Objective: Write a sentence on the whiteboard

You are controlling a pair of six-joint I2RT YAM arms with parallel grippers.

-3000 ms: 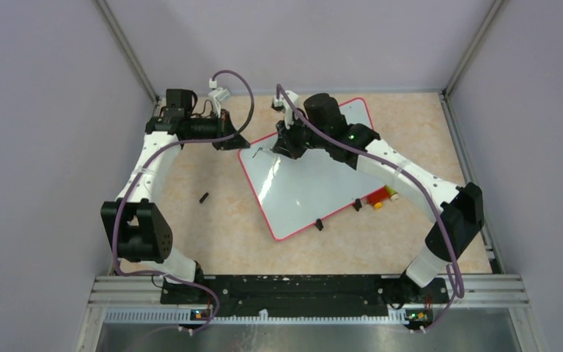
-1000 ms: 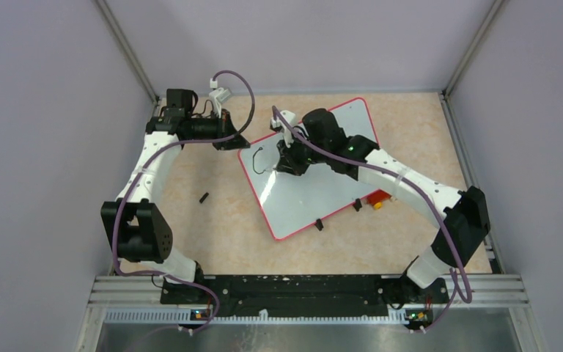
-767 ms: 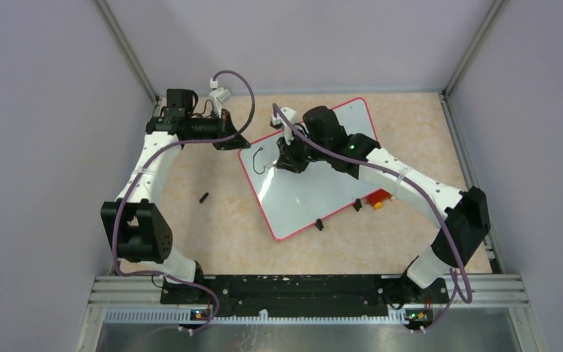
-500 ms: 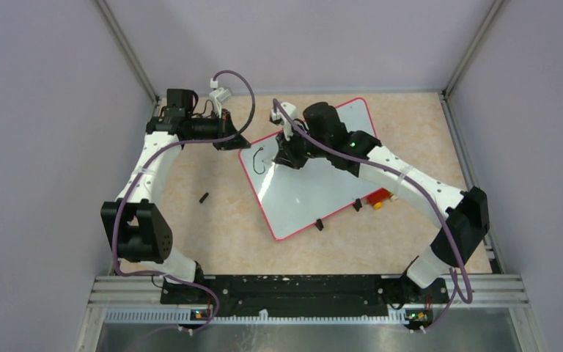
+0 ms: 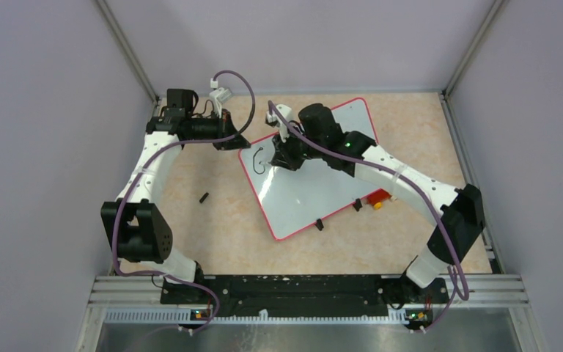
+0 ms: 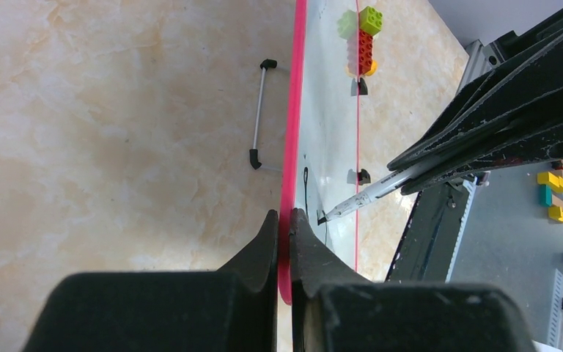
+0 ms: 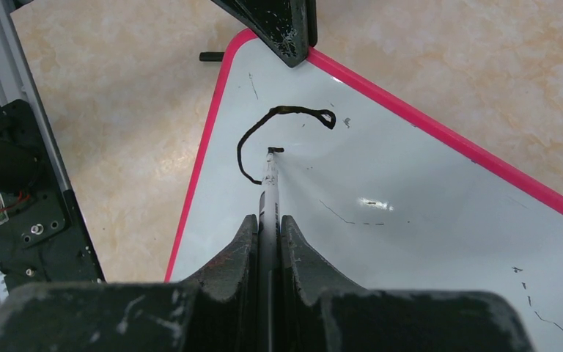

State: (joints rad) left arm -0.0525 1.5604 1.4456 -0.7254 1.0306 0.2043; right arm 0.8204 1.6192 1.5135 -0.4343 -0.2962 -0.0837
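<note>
The whiteboard [image 5: 315,187], white with a red frame [image 6: 291,147], lies at an angle mid-table. My left gripper [image 5: 236,143] [image 6: 284,214] is shut on the frame at the board's far left corner. My right gripper [image 5: 282,155] [image 7: 267,218] is shut on a white marker [image 7: 270,183] [image 6: 381,189] whose black tip rests on the board surface [image 7: 410,220]. Of the sentence, only one hooked black stroke [image 7: 240,150] [image 5: 259,160] and a short second mark show, the stroke curving around the marker tip near the left gripper.
A small stack of coloured bricks [image 5: 380,198] [image 6: 361,44] lies by the board's near right edge, next to its two black feet [image 5: 319,224]. A small black cap [image 5: 204,197] lies on the table left of the board. A thin metal rod [image 6: 259,117] sits beside the frame.
The right gripper has moved the marker over the board's far left corner. A short mark has grown into a hooked curve. The left gripper has held still on the frame.
</note>
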